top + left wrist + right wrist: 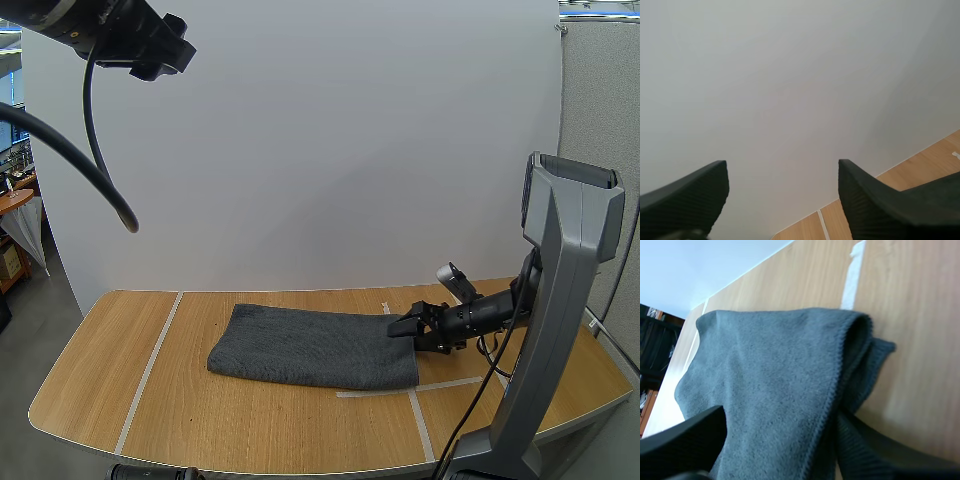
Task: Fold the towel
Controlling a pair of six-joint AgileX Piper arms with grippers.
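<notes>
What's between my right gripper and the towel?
Nothing. In the right wrist view the towel reaches in between the open fingers of the right gripper.

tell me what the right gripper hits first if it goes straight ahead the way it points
The gray towel. The right gripper is open right at the towel's bunched end, so going on would likely push straight into the cloth.

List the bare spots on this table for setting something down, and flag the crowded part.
Free: the table's left end, from the towel across the tape line to the rim; also the front strip between towel and near edge. Crowded: the towel's right end, where the right gripper sits, jaws open.
</notes>
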